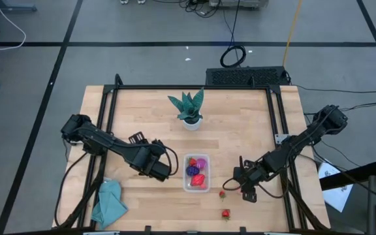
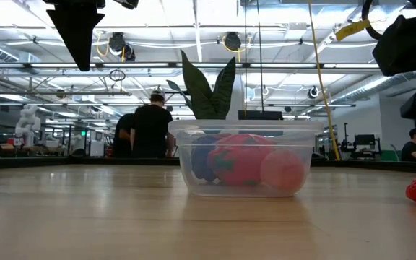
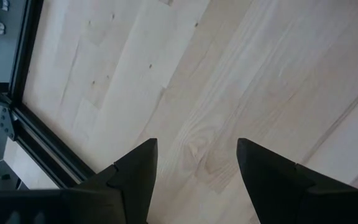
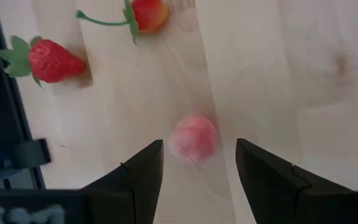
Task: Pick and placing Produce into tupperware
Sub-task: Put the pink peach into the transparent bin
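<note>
Right gripper [image 4: 197,165] hovering jaws apart over pale pink fruit [image 4: 194,138] beside tupperware [image 1: 196,172] | left gripper [image 3: 196,165] idling open beside tupperware | risking fruit rolling if nudged

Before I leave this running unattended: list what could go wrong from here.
1. The pale pink fruit lies loose on bare wood between the open fingers of the right gripper. It is round, so it may roll away if a finger nudges it.
2. A strawberry lies near the front edge of the table. A sweeping arm could knock it off.
</note>
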Robot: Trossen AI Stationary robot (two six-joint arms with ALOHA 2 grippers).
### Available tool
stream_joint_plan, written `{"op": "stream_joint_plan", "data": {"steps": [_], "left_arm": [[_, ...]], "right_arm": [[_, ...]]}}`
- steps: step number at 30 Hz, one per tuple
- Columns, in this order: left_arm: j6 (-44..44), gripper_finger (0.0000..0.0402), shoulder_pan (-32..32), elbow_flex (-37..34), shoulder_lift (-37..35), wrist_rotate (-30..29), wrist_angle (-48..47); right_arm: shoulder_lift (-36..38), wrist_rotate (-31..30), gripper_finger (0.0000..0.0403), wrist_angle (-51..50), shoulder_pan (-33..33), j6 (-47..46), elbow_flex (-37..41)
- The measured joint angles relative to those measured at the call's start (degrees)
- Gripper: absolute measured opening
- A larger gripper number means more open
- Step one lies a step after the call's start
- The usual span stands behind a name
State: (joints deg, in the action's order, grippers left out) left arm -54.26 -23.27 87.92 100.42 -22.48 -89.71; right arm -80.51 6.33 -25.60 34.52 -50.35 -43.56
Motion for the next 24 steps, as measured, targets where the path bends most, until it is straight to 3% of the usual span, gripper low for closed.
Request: {"op": "stream_joint_plan", "data": {"steps": [16,24], "left_arm": [[0.0,0.0225,0.0,0.0,0.0,0.0,0.0],[0.0,0.0225,0.0,0.0,0.0,0.0,0.0]], "right_arm": [[-0.2,0.2,0.0192,2.3,0.0,-1.4,0.7],[-5.1,2.0,0.0192,2.2,0.0,-1.4,0.7]]}}
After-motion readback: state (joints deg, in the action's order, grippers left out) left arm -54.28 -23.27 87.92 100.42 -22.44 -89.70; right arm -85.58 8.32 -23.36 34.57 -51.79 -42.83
